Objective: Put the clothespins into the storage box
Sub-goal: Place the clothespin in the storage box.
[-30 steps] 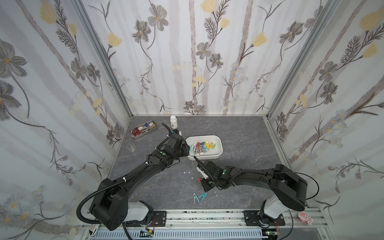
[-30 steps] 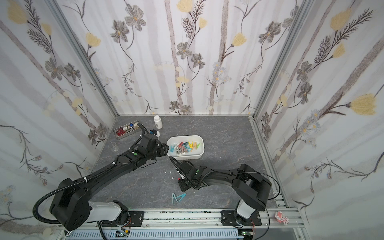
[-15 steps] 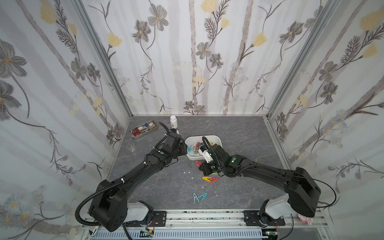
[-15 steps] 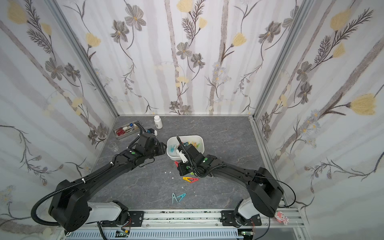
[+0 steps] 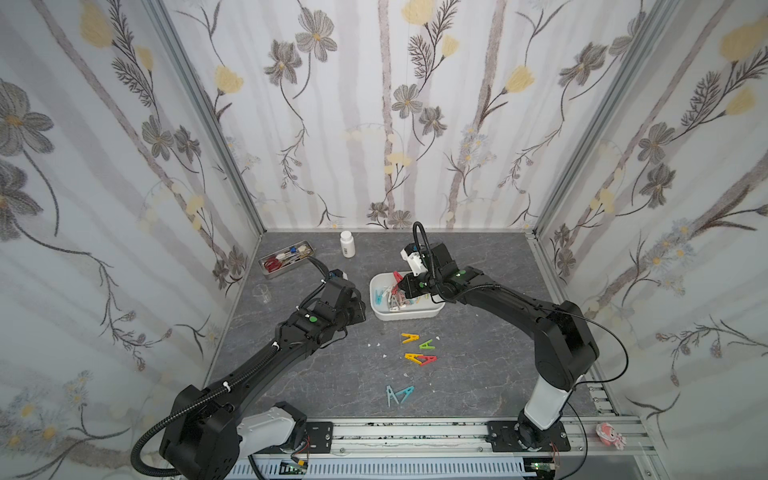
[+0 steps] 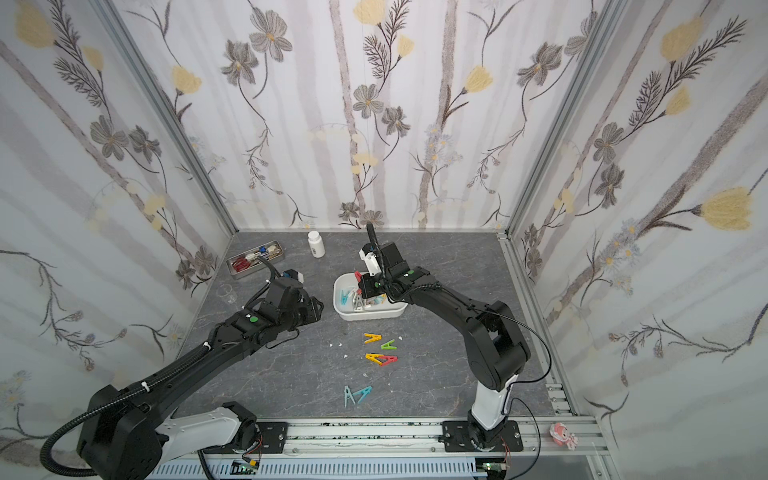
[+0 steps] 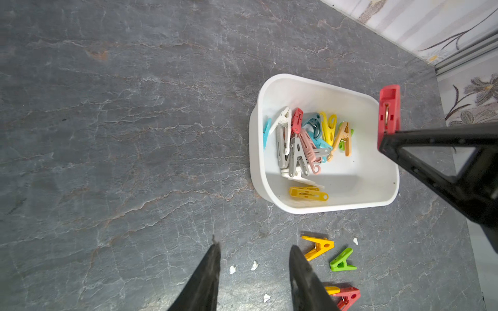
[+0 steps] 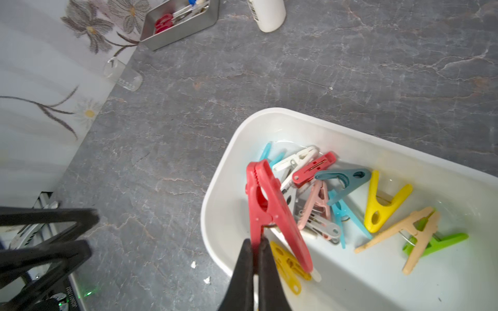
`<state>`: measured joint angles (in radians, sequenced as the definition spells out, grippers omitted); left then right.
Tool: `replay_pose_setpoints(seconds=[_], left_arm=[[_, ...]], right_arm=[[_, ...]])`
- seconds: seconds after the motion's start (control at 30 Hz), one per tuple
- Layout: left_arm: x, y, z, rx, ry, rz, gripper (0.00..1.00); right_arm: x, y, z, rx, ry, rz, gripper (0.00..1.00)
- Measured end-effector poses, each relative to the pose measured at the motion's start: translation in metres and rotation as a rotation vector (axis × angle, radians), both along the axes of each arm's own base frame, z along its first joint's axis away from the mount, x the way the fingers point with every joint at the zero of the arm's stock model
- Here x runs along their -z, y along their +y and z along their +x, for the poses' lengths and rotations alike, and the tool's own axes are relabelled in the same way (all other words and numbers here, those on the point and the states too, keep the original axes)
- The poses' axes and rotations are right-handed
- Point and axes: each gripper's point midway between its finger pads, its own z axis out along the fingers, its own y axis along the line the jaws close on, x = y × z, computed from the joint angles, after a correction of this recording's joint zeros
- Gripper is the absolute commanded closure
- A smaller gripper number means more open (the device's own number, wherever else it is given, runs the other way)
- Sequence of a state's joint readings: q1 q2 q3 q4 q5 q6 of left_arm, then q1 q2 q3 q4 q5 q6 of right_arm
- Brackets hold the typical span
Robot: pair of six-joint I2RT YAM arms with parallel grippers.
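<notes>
The white storage box (image 5: 405, 318) (image 6: 370, 316) stands mid-table and holds several clothespins (image 8: 336, 194) in mixed colours. My right gripper (image 8: 255, 242) is shut on one leg of a red clothespin (image 8: 265, 204) (image 7: 388, 110), which hangs above the box's left end (image 5: 397, 276). My left gripper (image 7: 254, 245) (image 5: 358, 307) hovers open and empty over bare table just left of the box. On the table in front of the box lie a yellow clothespin (image 5: 410, 337), a green one (image 5: 427, 344), a yellow and red pair (image 5: 419, 358) and two teal ones (image 5: 398, 394).
A grey metal tray of tools (image 5: 286, 260) sits at the back left with a white bottle (image 5: 347, 244) beside it. A small clear beaker (image 5: 263, 293) stands by the left wall. White crumbs (image 5: 378, 345) dot the table. Floral walls close in three sides.
My right gripper has lifted a red clothespin from the group on the table and carried it back over the box. My left gripper has drawn slightly back from the box.
</notes>
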<state>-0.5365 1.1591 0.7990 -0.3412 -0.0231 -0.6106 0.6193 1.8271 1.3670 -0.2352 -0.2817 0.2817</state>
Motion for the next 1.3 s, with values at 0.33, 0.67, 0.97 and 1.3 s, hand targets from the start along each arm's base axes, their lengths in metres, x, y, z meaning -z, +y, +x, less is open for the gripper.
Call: replay_pose_setpoints(seconds=[0.33, 0.67, 0.97, 1.3], left_arm=[[0.012, 0.003, -0.006, -0.014, 0.036, 0.004, 0.58], [0.014, 0.002, -0.008, -0.005, 0.046, -0.001, 0.57], [0.026, -0.006, -0.017, 0.039, 0.095, -0.022, 0.58], [0.055, -0.051, -0.076, 0.244, 0.221, -0.008, 0.58]], right_arm=[[0.032, -0.010, 0.008, 0.003, 0.035, -0.062, 0.94], [0.029, -0.011, 0.012, 0.009, 0.018, -0.077, 0.79], [0.020, -0.016, 0.002, 0.005, 0.007, -0.069, 0.79], [0.000, -0.018, -0.029, -0.011, -0.033, -0.029, 0.79]])
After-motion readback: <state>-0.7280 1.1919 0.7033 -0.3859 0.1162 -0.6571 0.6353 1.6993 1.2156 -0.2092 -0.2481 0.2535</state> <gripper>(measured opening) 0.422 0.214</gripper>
